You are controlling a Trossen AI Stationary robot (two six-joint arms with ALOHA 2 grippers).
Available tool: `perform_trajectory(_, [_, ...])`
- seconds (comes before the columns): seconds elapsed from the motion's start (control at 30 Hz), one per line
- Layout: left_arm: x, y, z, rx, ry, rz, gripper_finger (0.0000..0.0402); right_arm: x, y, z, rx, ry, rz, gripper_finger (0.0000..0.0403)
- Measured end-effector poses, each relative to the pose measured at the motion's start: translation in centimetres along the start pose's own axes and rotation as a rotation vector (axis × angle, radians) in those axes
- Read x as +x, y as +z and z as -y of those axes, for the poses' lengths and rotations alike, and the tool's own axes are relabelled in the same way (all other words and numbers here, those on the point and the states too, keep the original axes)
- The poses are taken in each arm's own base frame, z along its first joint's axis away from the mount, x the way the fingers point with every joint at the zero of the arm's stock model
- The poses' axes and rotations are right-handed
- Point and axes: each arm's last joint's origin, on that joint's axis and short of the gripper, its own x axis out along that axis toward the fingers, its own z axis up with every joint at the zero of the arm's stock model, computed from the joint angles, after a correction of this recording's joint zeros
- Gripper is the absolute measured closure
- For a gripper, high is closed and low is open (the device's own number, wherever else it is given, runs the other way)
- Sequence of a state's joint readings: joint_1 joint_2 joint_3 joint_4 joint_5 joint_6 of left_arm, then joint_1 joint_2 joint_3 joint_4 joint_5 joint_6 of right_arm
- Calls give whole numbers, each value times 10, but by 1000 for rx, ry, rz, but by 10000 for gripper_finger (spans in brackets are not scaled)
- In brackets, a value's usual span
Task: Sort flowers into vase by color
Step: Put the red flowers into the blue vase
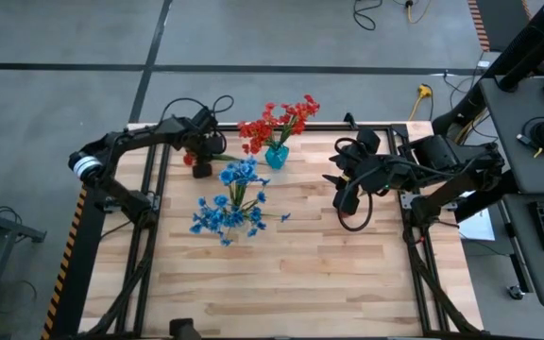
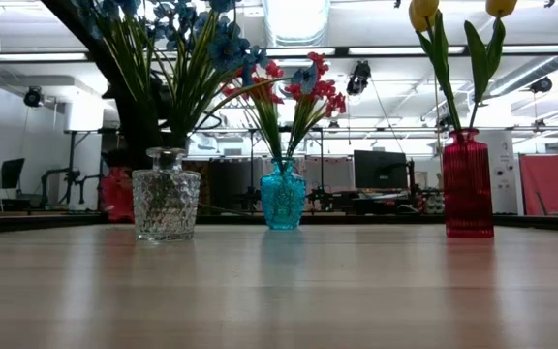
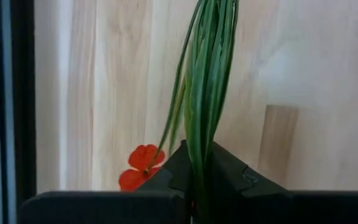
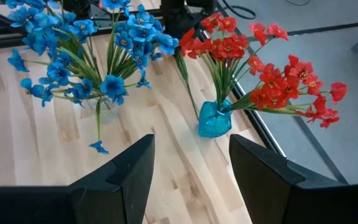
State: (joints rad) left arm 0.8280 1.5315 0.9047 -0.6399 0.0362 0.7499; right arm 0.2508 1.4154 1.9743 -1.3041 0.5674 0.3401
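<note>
The red flower stem (image 3: 205,93) is pinched in the left gripper (image 1: 196,151), its green stalks running up between the clenched jaws while a red head (image 3: 140,167) hangs near the counter (image 1: 300,274). In the overhead view this gripper sits at about ten o'clock on the counter, just beside the teal vase (image 1: 276,156), which already carries a spray of red flowers (image 1: 277,121). At the centre, toward nine o'clock, the clear glass vase (image 2: 166,206) holds the blue flowers (image 1: 229,203). A red vase (image 2: 468,184) with yellow flowers (image 2: 424,12) shows only in the low view.

The step in hand looks like delivering this last red stem to the teal vase. The next move likely calls for lifting the stalk upright, bringing its cut end over the narrow teal neck among the stems already there, then letting go.

The right gripper (image 4: 190,171) waits at three o'clock with its jaws released and nothing between them.
</note>
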Motion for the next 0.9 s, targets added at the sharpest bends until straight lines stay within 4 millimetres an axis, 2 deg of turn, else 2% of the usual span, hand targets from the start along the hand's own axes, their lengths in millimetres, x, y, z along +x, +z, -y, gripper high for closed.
perform_trajectory(0.27, [-22,-7,4,-60,77,-47,385,0,0,0,0,0,0,202])
perform_trajectory(0.43, [-38,-12,5,-116,193,-105,385,0,0,0,-1,0,1,202])
perform_trajectory(0.63, [-59,-16,6,-144,307,-90,385,0,0,0,-3,-1,0,202])
perform_trajectory(0.9, [-91,-24,10,-186,541,-108,385,10,2,-7,-36,-15,-13,202])
